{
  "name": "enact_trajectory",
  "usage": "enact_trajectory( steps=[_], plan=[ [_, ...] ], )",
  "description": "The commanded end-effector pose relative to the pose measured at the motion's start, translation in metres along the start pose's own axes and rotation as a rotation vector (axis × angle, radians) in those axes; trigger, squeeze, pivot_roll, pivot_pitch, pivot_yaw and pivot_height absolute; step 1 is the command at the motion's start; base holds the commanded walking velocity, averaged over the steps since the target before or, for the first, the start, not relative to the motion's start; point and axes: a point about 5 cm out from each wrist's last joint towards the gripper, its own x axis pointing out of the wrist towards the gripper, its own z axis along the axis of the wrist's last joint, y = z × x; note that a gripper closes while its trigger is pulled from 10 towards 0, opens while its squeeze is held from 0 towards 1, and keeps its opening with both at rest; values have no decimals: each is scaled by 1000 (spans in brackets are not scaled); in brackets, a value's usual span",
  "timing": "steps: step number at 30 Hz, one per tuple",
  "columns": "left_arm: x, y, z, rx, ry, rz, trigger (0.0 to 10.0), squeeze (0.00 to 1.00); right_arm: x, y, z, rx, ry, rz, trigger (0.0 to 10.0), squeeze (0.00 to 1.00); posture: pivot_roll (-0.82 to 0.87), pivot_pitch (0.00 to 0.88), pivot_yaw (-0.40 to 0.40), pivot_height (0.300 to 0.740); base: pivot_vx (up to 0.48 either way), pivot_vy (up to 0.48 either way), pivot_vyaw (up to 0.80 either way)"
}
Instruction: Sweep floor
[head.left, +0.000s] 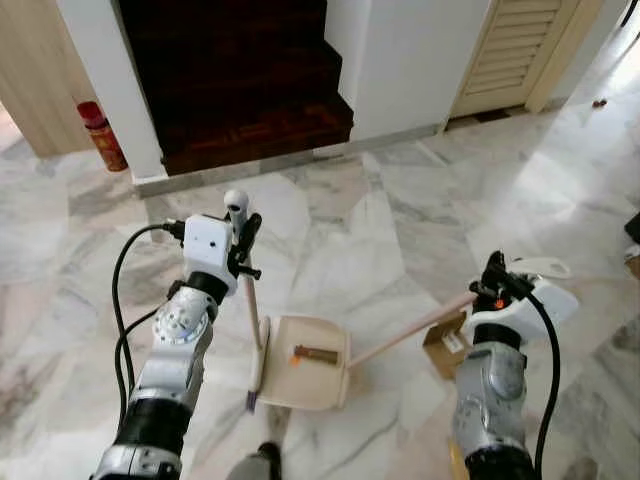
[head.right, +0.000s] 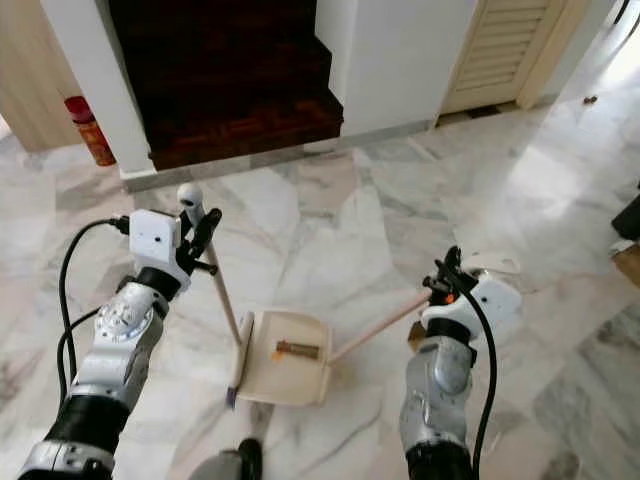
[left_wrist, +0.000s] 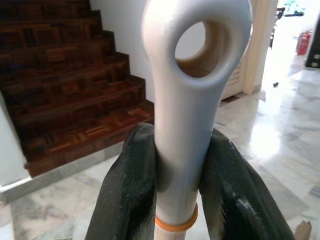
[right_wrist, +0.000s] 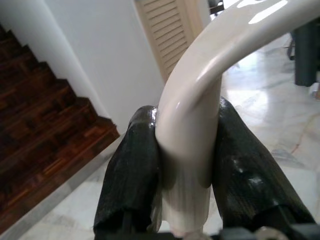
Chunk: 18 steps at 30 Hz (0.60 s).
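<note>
Marble floor (head.left: 400, 230); dark wooden stairs (head.left: 240, 80); louvred door (head.left: 515, 50).

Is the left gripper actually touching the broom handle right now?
Touching. In the left wrist view both black fingers press against the white top of the broom handle, with no gap on either side of the left gripper.

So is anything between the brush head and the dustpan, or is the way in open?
Nothing visible blocks it. The brush head, on the handle held in the left tool, sits right at the left edge of the dustpan, which the right tool holds by its long handle. A brown scrap already lies inside the pan.
</note>
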Motion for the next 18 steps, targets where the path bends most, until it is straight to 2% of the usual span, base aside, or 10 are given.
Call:
enact_trajectory(
  steps=[1,18],
  plan=[
    [4,-3,10,0,-49,-10,10000,0,3,4,6,44,-30,2,10000,0,162,128,-78,740,0,307,0],
    [5,-3,12,-6,-54,-18,10000,0,3,5,6,44,-25,8,10000,0,160,116,-77,740,0,309,0]
  ],
)
